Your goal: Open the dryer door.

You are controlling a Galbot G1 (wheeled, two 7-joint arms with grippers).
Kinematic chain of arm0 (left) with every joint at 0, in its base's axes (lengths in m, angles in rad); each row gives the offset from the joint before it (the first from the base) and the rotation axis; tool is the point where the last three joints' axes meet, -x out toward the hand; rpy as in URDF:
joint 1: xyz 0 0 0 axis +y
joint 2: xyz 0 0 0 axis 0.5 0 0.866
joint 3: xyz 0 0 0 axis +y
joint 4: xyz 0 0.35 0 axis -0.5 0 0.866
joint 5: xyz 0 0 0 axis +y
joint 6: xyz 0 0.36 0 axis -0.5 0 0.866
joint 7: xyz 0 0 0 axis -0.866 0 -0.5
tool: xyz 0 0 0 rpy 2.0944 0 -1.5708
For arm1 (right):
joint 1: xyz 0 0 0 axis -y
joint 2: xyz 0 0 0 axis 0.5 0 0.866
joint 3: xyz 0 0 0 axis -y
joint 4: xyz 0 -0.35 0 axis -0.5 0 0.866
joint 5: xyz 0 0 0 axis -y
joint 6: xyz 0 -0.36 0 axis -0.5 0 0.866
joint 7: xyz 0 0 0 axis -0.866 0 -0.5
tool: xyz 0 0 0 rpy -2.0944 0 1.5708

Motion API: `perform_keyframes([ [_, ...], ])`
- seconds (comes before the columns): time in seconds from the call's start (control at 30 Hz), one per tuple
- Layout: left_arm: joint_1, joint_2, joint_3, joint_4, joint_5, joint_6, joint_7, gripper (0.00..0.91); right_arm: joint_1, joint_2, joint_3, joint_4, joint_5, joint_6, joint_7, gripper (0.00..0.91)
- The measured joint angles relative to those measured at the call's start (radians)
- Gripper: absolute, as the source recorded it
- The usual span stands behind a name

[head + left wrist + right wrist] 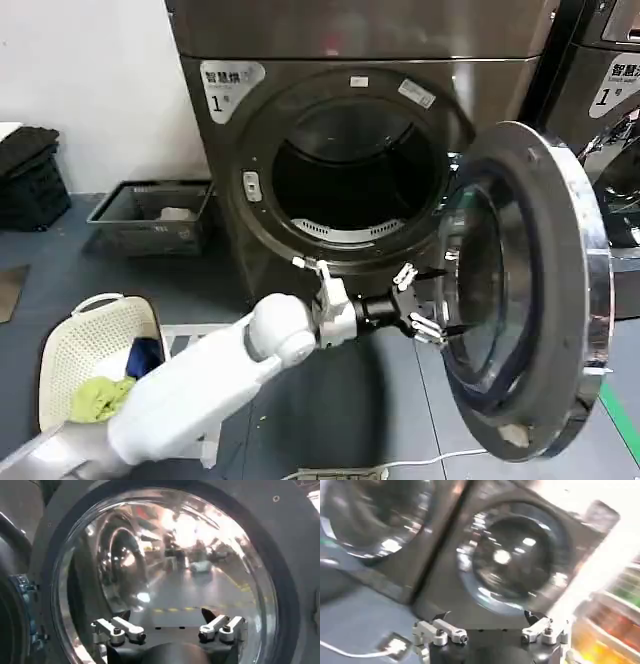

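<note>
The dryer door (560, 300) stands swung wide to the right of the bronze-grey machine marked "1", its inner side facing the bare drum opening (350, 170). My left gripper (440, 303) reaches out in front of the machine, close to the inner face of the door at its lower half, open with nothing between its fingers. In the left wrist view the door's domed glass (170, 565) lies just ahead of the open left gripper (166, 615). My right gripper (487, 615) is open and holds nothing, and it faces other machines.
A blacker machine (610, 90) stands just right of the open door. A white laundry basket (95, 345) with clothes sits on the floor at left, a grey crate (150, 215) behind it. A white cable (400, 465) lies on the floor. Two shut round doors (515, 560) face the right wrist.
</note>
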Motion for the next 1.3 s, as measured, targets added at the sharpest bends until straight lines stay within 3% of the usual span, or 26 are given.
perform_keyframes([
  [0.27,-0.047,-0.061,0.031,0.064,0.011,-0.014,-0.015,0.907,0.034,-0.056,0.066,-0.111,-0.069,-0.006,0.143,0.907],
  [0.67,-0.083,-0.151,0.060,0.161,0.041,-0.039,-0.025,0.907,0.059,-0.136,0.147,-0.199,-0.205,-0.061,0.441,0.907],
  [1.07,-0.111,-0.249,0.082,0.268,0.078,-0.082,-0.042,0.907,0.057,-0.207,0.194,-0.211,-0.335,-0.127,0.692,0.907],
  [1.3,-0.132,-0.322,0.092,0.347,0.107,-0.094,-0.059,0.907,0.059,-0.257,0.202,-0.174,-0.400,-0.192,0.809,0.907],
])
